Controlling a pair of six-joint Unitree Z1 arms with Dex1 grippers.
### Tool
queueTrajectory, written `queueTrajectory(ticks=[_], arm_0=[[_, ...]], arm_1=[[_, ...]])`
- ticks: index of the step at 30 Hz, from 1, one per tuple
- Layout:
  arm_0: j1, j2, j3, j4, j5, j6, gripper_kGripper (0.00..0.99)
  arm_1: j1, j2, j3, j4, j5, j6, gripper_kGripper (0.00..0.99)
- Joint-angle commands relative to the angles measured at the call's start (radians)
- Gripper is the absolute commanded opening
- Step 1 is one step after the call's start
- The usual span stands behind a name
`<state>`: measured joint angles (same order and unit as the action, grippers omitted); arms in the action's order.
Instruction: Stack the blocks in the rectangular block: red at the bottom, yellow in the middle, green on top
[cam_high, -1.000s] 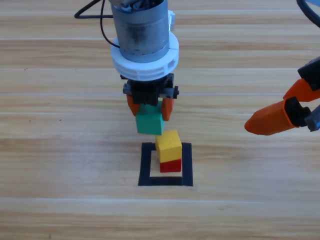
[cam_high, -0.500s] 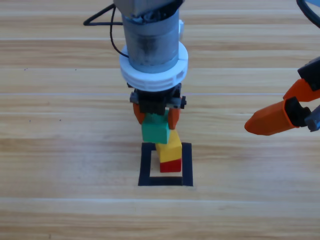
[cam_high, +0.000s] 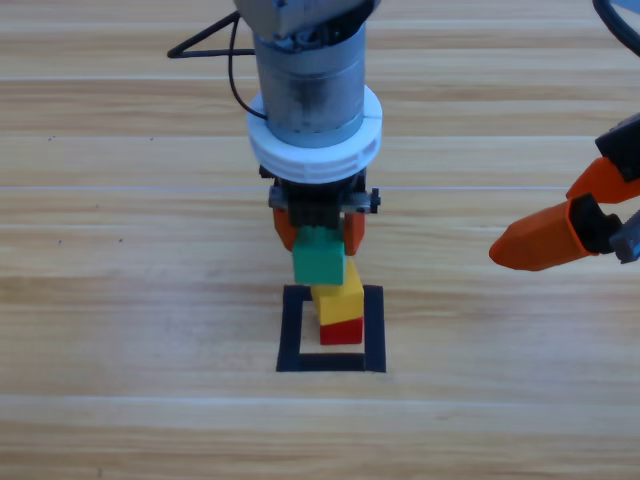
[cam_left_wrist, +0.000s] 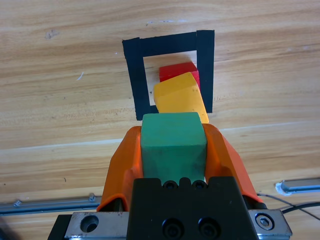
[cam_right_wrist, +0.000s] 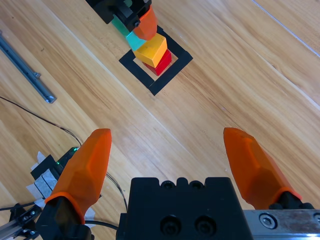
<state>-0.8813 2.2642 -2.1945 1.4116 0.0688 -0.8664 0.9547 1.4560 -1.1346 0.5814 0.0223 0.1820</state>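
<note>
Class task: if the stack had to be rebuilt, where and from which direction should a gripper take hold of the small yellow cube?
Grip the small yellow cube by two opposite side faces, coming from above. It sits on the red cube inside the black tape outline, so its underside is blocked. The left gripper, holding the teal-green cube, must clear first.

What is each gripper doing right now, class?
Left gripper: shut on the green cube.
Right gripper: open, holding nothing.
</note>
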Motion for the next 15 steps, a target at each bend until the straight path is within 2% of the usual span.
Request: queueTrajectory(ticks=[1,15], arm_0=[[-0.018,0.074,-0.016,0.010,0.011,-0.016,0.028],[-0.018,0.098,-0.048,0.010,0.009,-0.016,0.028]], arm_1=[[-0.024,-0.008,0.027,-0.020,-0.002,-0.013,0.990],[-0.025,-0.011,0.027,-0.020,0.002,-0.015,0.990]])
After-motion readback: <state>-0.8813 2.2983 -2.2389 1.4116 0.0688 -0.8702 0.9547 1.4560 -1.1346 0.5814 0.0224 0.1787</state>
